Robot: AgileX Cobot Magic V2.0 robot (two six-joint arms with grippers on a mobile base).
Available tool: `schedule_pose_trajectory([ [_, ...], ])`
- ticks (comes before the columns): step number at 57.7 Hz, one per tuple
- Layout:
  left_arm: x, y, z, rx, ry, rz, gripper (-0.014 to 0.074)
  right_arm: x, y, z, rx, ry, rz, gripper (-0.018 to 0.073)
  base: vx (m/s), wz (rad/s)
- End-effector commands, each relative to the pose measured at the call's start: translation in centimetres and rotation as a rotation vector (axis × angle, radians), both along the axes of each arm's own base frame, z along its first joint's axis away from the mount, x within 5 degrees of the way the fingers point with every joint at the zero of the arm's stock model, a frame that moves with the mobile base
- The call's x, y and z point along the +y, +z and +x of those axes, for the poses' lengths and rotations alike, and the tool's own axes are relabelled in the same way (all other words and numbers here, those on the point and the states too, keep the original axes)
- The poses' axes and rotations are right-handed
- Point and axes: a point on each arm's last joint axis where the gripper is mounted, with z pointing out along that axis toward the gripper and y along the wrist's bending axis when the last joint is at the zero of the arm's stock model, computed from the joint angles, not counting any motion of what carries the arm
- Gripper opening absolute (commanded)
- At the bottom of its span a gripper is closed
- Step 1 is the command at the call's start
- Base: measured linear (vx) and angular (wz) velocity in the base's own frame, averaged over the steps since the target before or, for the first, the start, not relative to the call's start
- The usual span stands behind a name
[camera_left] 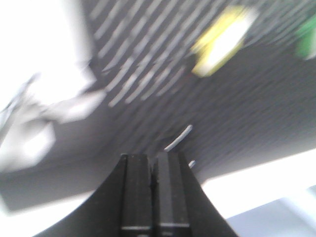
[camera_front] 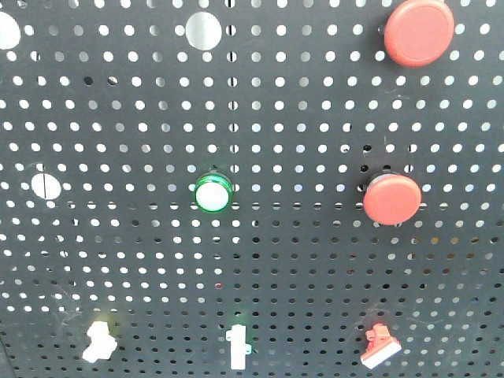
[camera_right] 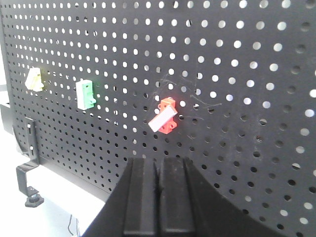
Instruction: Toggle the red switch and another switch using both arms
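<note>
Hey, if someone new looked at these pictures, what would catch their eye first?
Probably the two big red push buttons on the right of the black pegboard, with the green-ringed button at centre. Along the bottom sit three small toggles, the red switch straight ahead of the shut right gripper.

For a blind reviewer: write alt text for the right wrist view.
The right gripper's shut fingers point at the red switch on a black pegboard, not touching it. Further left sit a white-and-green toggle and the pale yellow switch.
</note>
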Motion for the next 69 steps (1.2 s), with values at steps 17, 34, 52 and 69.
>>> schedule_pose_trajectory([
  [17,0.2,-1.2,0.5,-0.089,0.055,-0.069,0.0003,0.0,1.5,0.0,-0.08,-0.001,0.043,-0.0006,0.0,0.0],
  [34,0.2,-1.2,0.5,-0.091,0.055,-0.069,0.0003,0.0,1.5,0.0,-0.08,-0.001,0.043,-0.0006,0.0,0.0],
  [52,0.2,-1.2,0.5,-0.091,0.055,-0.069,0.0003,0.0,1.5,0.0,-0.08,-0.001,0.043,-0.0006,0.0,0.0],
  [69,0.2,-1.2,0.5,-0.091,0.055,-0.069,0.0003,-1.2,-1.5,1.6,-0.06,-0.384,-0.006,-0.0006,0.0,0.0],
])
